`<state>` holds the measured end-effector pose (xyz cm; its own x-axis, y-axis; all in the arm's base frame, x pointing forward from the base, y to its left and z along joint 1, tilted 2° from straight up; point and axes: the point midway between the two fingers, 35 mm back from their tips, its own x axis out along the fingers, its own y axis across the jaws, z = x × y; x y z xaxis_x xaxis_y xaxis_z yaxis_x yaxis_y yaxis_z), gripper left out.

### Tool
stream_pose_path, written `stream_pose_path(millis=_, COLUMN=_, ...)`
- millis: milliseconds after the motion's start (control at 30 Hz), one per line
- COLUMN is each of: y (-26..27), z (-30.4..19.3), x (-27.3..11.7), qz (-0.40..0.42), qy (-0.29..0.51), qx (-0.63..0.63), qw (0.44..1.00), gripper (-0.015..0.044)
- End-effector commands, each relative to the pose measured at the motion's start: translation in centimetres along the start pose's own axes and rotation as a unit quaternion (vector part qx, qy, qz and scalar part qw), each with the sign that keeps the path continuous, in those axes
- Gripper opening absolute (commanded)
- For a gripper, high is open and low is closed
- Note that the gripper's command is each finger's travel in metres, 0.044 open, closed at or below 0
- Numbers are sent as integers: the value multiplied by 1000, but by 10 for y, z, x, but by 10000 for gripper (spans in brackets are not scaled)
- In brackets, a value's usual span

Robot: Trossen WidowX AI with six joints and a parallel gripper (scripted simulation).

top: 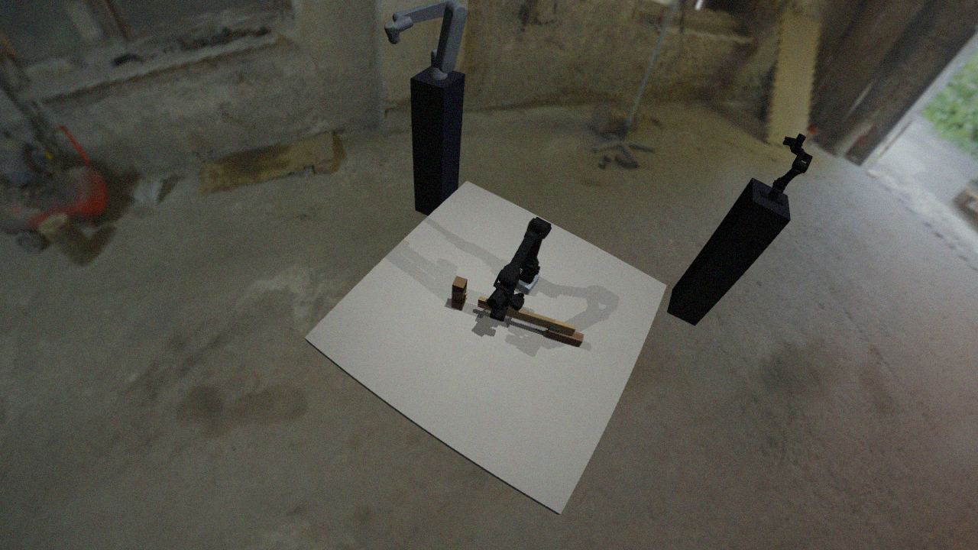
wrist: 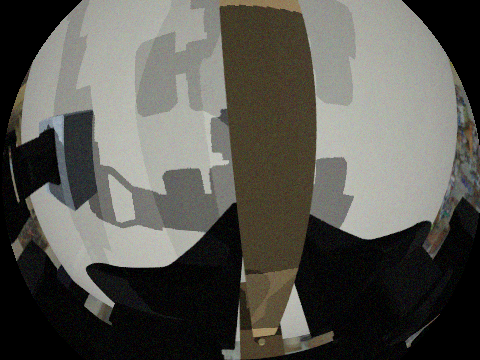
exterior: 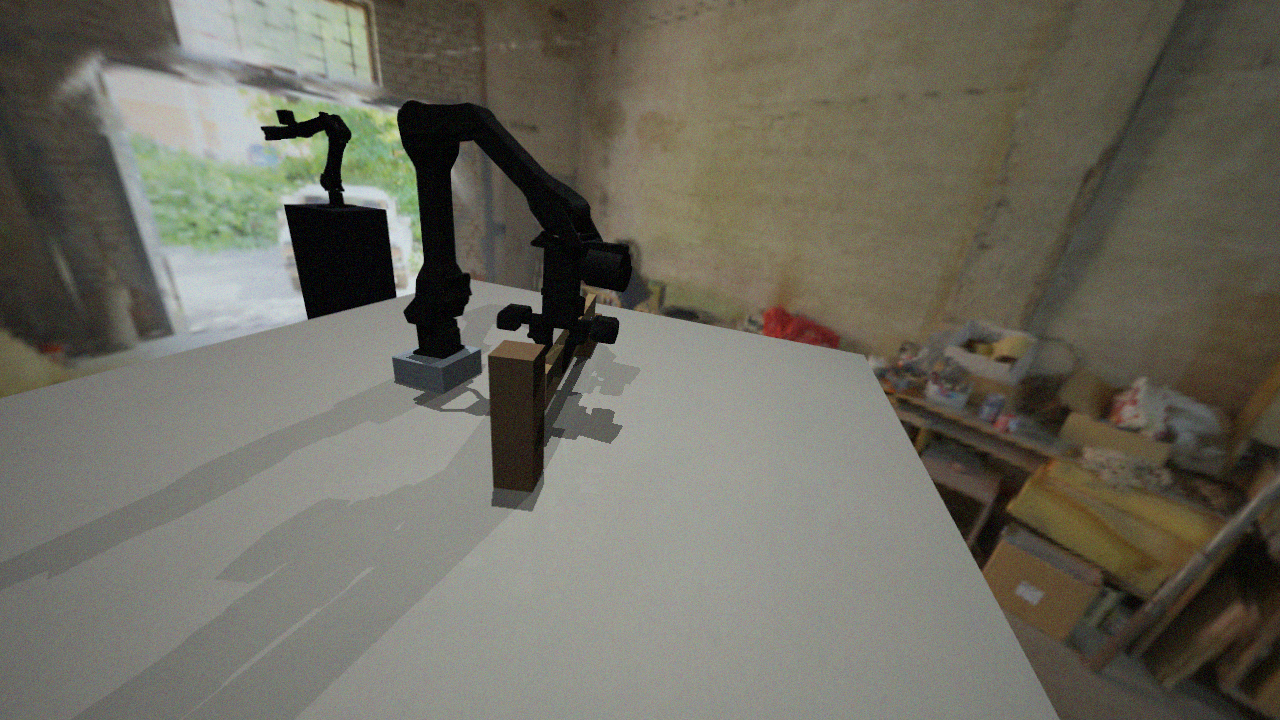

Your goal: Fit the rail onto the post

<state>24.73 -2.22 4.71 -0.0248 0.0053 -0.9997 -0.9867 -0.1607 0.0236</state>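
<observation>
The long wooden rail (top: 540, 321) (exterior: 554, 368) (wrist: 270, 125) is held off the table at its near end, with its shadow below it. My gripper (top: 498, 314) (wrist: 258, 208) is shut on the rail near that end; it also shows in the exterior view (exterior: 563, 344). The wooden post (top: 458, 294) (exterior: 515, 420) stands upright beyond the near end, with a visible gap between them. One peg (wrist: 261, 342) shows just past the rail's end in the wrist view. The rail's far end lies over the low footboard block (top: 566, 338); whether it is seated in the bracket is too small to tell.
The arm's grey-blue base (top: 528, 286) (exterior: 437, 368) (wrist: 80, 160) stands on the white table (top: 423, 383) (exterior: 716, 537) beside the rail. Two dark pedestals (top: 436, 143) (top: 728, 249) with other arms stand beyond the table edge.
</observation>
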Motion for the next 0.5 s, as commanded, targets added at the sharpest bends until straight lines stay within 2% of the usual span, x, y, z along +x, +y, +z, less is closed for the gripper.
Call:
stream_pose_path(millis=0, y=-3, z=0, x=-6, qz=-7, qy=0, qx=-1, qw=1000, gripper=0)
stream_pose_path(millis=467, y=-3, z=0, x=-11, qz=-7, qy=0, qx=-1, qw=1000, gripper=0)
